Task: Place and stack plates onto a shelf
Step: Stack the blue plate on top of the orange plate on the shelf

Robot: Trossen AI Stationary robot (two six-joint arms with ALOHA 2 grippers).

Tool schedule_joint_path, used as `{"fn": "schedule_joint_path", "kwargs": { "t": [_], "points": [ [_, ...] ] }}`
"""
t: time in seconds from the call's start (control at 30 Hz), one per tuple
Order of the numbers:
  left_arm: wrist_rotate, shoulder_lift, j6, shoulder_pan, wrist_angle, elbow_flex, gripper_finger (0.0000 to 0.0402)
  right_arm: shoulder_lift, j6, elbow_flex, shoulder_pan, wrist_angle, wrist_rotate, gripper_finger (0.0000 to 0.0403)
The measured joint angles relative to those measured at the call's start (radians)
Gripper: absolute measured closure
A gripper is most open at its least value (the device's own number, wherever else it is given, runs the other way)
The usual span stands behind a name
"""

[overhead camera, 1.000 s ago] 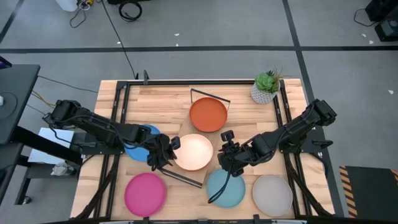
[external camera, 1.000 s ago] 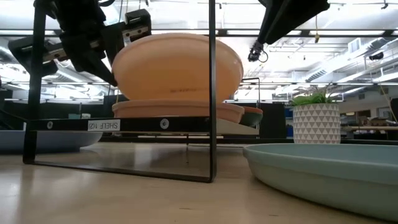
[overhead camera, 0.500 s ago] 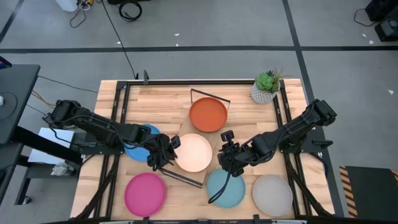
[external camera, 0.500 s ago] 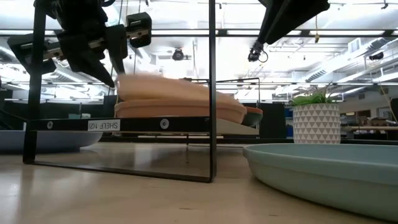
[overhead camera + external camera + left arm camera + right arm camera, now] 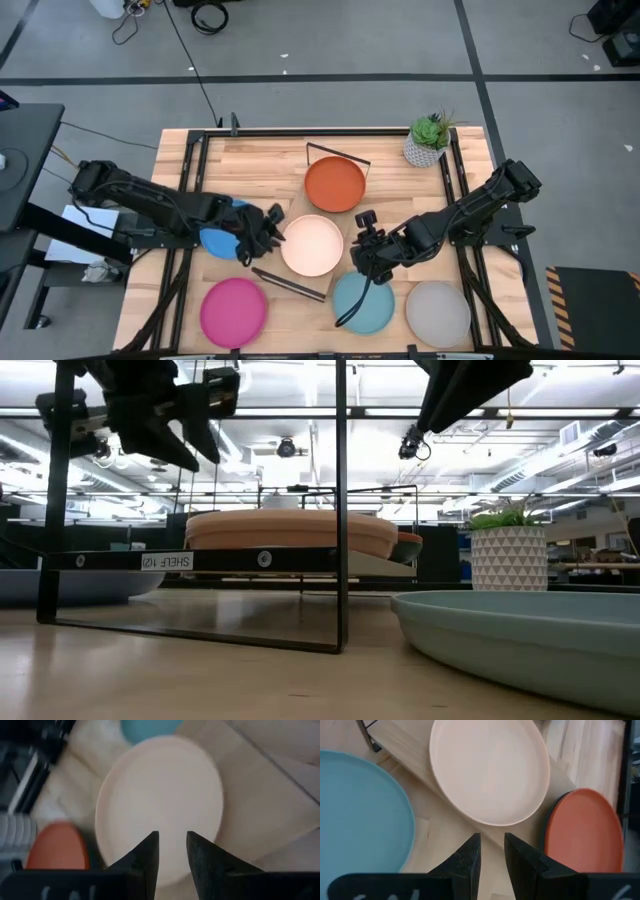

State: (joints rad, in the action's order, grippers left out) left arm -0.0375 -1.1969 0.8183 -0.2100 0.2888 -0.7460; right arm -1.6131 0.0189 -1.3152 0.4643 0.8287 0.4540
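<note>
The cream plate (image 5: 312, 245) lies flat on the near-left part of the shelf (image 5: 283, 272). In the low view the cream plate (image 5: 290, 528) seems to rest on another plate. The orange plate (image 5: 335, 185) sits on the shelf's far end over a dark-rimmed plate (image 5: 547, 837). My left gripper (image 5: 270, 228) hovers above the cream plate's left rim with a narrow gap between its fingers and holds nothing. My right gripper (image 5: 356, 250) waits right of the cream plate, also slightly apart and holding nothing.
On the tabletop lie a blue plate (image 5: 222, 240) under my left arm, a pink plate (image 5: 233, 312), a light blue plate (image 5: 363, 302) and a grey plate (image 5: 437, 313). A potted plant (image 5: 428, 140) stands at the far right corner. Black wire frames (image 5: 342, 510) rise at the shelf's ends.
The cream plate, held tilted by its left rim in my left gripper, has dropped flat onto the shelf stack. My left gripper has let go and risen a little. My right arm has kept still.
</note>
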Motion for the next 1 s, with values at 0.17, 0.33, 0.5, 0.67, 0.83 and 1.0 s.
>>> {"fn": "schedule_joint_path", "kwargs": {
  "t": [0.17, 0.33, 0.5, 0.67, 0.83, 1.0],
  "points": [
    [0.008, 0.072, -0.229, 0.067, 0.175, 0.0, 0.0295, 0.0, -0.031, 0.033, 0.0, -0.002, -0.005, 0.0311],
    [0.037, 0.112, -0.626, 0.103, 0.423, -0.001, 0.0297, 0.0, -0.065, 0.053, 0.006, -0.002, -0.005, 0.0311],
    [0.131, 0.14, -0.766, 0.036, 0.533, 0.0, 0.0317, 0.0, -0.068, 0.053, 0.027, -0.003, 0.006, 0.0311],
    [0.082, 0.141, -0.882, -0.063, 0.566, -0.001, 0.0335, 0.0, -0.072, 0.053, 0.041, -0.004, 0.026, 0.0311],
    [-0.06, 0.137, -1.031, -0.14, 0.608, -0.001, 0.0346, 0.0, -0.069, 0.053, 0.043, -0.007, 0.027, 0.0311],
    [-0.253, 0.136, -1.272, -0.137, 0.724, -0.001, 0.0347, 0.0, -0.041, 0.053, 0.043, -0.016, 0.028, 0.0311]
  ]
}}
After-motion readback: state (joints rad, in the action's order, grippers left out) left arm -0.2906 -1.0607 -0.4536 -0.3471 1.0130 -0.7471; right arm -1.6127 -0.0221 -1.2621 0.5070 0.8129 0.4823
